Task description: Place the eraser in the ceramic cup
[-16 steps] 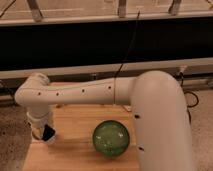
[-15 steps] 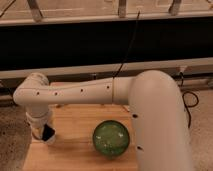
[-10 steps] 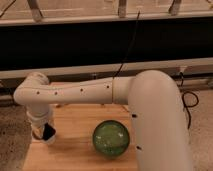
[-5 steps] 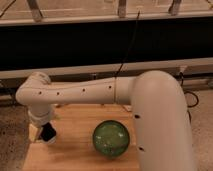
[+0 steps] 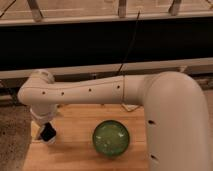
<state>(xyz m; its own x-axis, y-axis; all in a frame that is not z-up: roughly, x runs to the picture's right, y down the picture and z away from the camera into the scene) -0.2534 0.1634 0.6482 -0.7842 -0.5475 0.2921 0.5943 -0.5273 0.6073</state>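
The ceramic cup (image 5: 110,138) is a round, glossy, mottled-green vessel seen from above. It stands on the wooden table (image 5: 75,155), a little right of the middle. My gripper (image 5: 47,134) hangs from the white arm (image 5: 85,92) over the table's left part, about a cup's width left of the cup and apart from it. A dark patch shows at its tip. I cannot make out the eraser as a separate thing.
My thick white arm (image 5: 175,125) covers the table's right side. A dark band with a white ledge (image 5: 100,67) runs behind the table. A black cable (image 5: 131,40) hangs down at the back. Speckled floor (image 5: 12,130) lies to the left.
The gripper and the arm's wrist end have shifted slightly to the right, toward the cup. The cup has not moved.
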